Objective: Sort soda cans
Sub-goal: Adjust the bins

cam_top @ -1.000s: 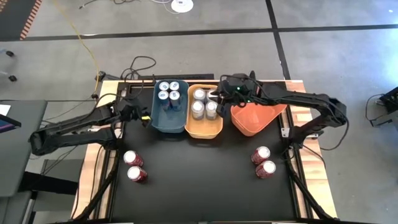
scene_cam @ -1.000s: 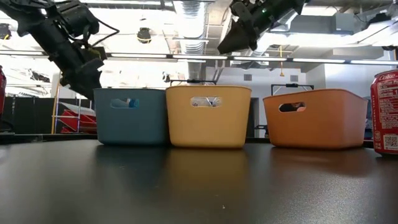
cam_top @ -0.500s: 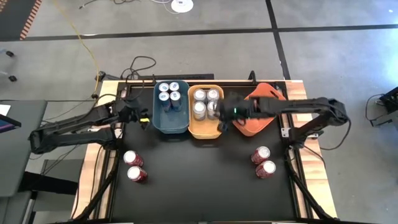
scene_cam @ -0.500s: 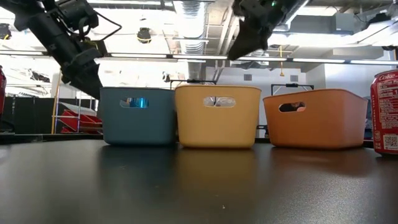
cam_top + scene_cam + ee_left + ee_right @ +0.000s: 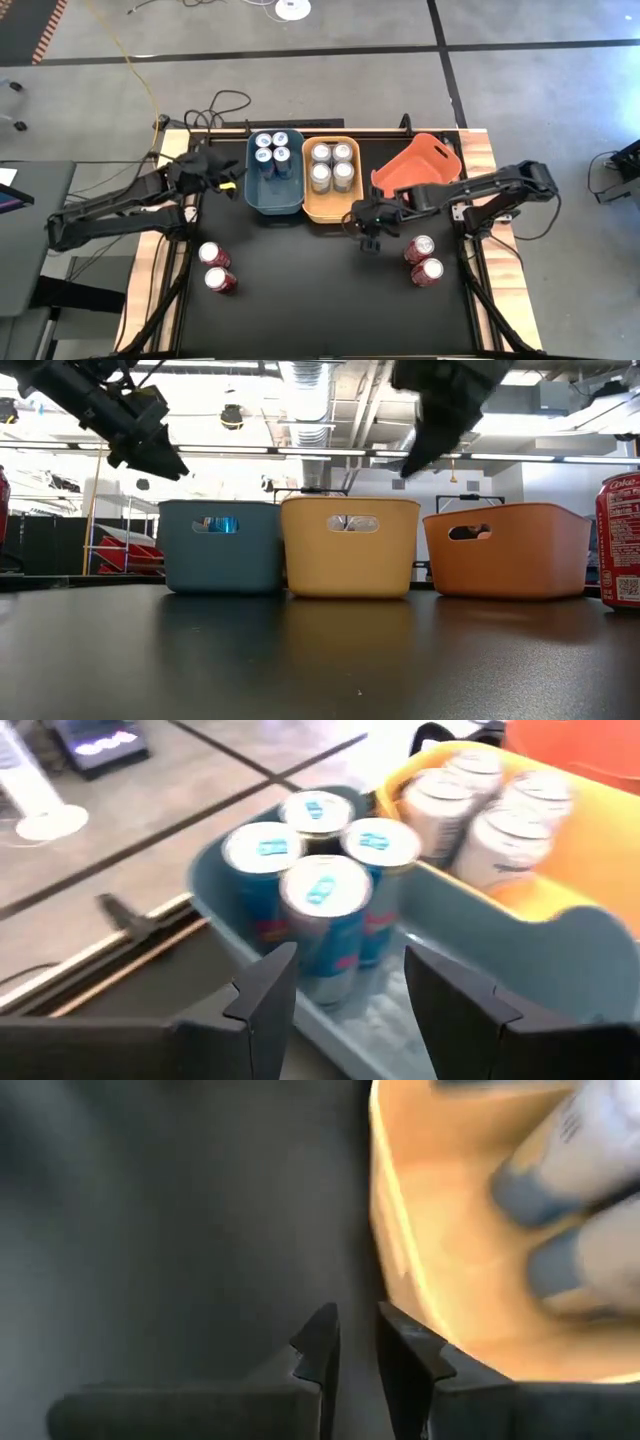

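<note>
i count four blue cans (image 5: 272, 148) in the teal bin (image 5: 273, 201) and four silver cans (image 5: 331, 165) beside it in the yellow bin (image 5: 330, 209). four red cans (image 5: 424, 259) wait outside. my right gripper (image 5: 368, 236) is narrow, empty; left gripper (image 5: 345, 982) wide.

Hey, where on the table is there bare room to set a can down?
Free: the table between the two red cans and the other red pair. Crowded: the teal bin, yellow bin, and near the right gripper.
</note>
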Robot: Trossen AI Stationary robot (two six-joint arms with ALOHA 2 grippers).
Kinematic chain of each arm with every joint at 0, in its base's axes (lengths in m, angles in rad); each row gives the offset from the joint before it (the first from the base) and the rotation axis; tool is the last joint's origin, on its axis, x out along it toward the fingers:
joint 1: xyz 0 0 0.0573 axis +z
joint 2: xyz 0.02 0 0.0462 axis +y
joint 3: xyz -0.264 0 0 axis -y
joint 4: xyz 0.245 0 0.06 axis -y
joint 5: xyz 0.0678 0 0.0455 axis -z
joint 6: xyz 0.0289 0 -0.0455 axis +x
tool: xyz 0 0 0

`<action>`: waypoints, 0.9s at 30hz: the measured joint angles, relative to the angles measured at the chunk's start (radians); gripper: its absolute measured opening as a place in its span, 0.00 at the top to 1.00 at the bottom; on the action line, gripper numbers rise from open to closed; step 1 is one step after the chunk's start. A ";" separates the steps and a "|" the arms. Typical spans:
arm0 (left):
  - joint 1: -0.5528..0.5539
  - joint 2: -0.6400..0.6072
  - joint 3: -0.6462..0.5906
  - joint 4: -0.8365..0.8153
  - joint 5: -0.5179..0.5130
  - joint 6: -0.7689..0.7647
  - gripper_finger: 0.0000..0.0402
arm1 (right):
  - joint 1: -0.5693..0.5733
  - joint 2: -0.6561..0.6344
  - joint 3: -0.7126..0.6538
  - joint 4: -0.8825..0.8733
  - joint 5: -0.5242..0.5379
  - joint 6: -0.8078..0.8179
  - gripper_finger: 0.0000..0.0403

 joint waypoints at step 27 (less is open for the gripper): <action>-0.072 0.153 -0.003 0.151 0.007 -0.019 0.55 | -0.233 0.000 -0.109 0.152 -0.218 -0.256 0.81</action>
